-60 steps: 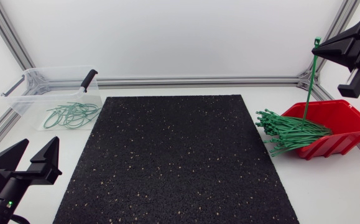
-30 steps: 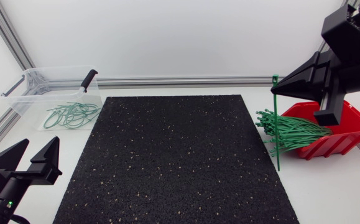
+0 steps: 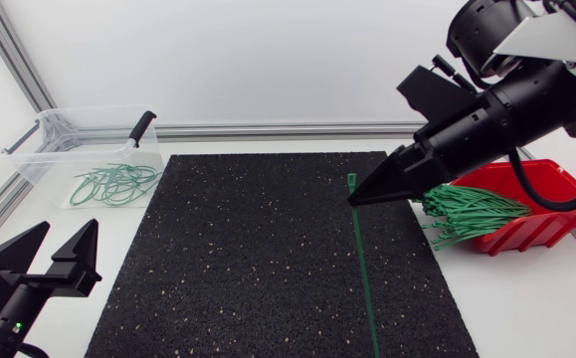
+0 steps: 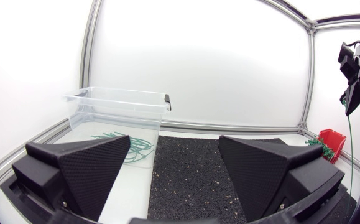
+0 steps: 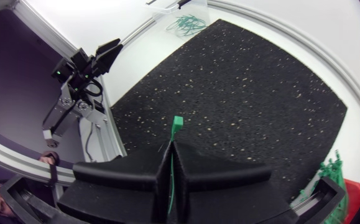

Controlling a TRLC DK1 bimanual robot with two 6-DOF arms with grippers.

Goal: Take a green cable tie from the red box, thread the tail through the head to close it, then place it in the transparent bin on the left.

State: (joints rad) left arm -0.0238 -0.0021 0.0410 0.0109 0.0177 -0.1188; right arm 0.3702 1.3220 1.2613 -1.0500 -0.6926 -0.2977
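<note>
While right pincer (image 3: 353, 200) grips green cable tie (image 3: 365, 280) — tail hanging below, left pincer (image 3: 68, 227) wide.

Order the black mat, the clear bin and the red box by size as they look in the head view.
1. black mat, clearly largest.
2. clear bin and red box: about alike; the box is partly hidden, so I cannot rank them.

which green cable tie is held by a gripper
The straight tie hanging over the black mat, pinched in the right gripper. The bundle lies loose at the red box; the looped ones sit in the transparent bin.
</note>
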